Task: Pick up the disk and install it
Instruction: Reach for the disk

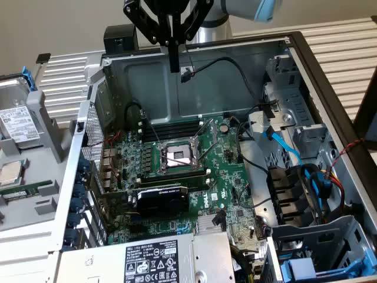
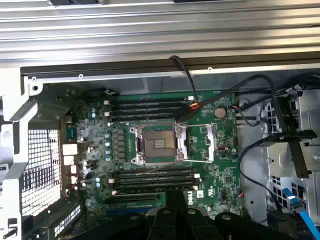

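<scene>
The disk (image 1: 17, 125), a silver-grey drive with a white label and a blue carrier frame, lies in a grey holder at the exterior view's far left, outside the computer case. My gripper (image 1: 174, 68) hangs high over the back of the open case, well to the right of the disk. Its black fingers (image 1: 174, 53) are pressed together, pointing down, with nothing between them. In the wrist view the gripper (image 2: 172, 202) looks down on the motherboard (image 2: 165, 150) and its open CPU socket (image 2: 157, 145).
A small square CPU chip (image 1: 10, 172) lies just below the disk. The power supply box (image 1: 156, 259) fills the case's near side. Black cables and a blue data cable (image 1: 284, 144) run along the drive cage (image 1: 321, 253) at the exterior view's right.
</scene>
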### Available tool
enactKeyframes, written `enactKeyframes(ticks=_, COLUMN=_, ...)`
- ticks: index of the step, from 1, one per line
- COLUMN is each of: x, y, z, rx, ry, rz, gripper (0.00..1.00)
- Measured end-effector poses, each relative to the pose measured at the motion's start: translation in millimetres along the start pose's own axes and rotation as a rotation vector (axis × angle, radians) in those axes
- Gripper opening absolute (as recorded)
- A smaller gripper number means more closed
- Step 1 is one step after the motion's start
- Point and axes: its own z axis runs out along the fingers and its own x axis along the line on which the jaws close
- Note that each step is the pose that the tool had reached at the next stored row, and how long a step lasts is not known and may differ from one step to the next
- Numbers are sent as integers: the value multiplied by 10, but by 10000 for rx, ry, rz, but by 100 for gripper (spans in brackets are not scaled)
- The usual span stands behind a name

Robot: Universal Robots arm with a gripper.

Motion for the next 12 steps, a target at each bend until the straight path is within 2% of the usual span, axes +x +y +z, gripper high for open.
enactKeyframes(ticks=12, x=8, y=-1, z=0, rx=0, ry=0, rz=-1, gripper=11)
